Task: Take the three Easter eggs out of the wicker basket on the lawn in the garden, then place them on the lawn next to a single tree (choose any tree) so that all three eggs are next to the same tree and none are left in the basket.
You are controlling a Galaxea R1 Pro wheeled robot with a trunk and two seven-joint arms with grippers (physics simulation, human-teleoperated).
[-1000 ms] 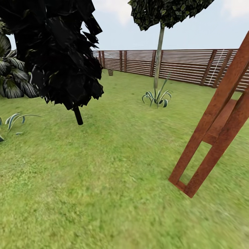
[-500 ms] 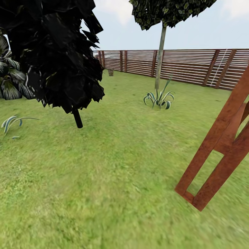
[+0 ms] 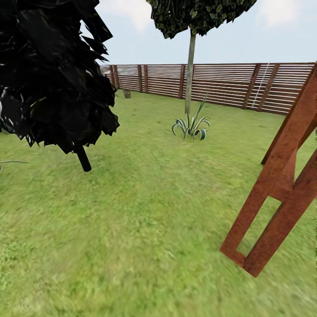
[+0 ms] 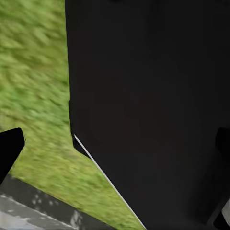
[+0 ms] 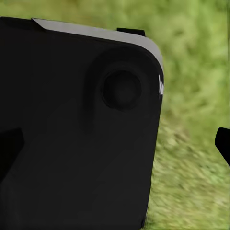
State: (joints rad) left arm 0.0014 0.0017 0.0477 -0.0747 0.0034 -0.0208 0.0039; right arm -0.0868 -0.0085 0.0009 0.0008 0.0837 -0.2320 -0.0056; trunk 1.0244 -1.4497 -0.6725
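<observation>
Travel step: the robot crosses the mottled green lawn (image 3: 145,211) toward a small brown basket (image 3: 127,93) by the slatted wooden fence (image 3: 220,83); whether either set of jaws is open cannot be told; next, close in until the basket lies beneath them.

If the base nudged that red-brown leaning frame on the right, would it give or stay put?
Likely stays put: the red-brown frame has thick, straight, joined beams, so it looks stiff and heavy. Its flat foot sits on the lawn, so sliding seems likelier than rolling.
</observation>
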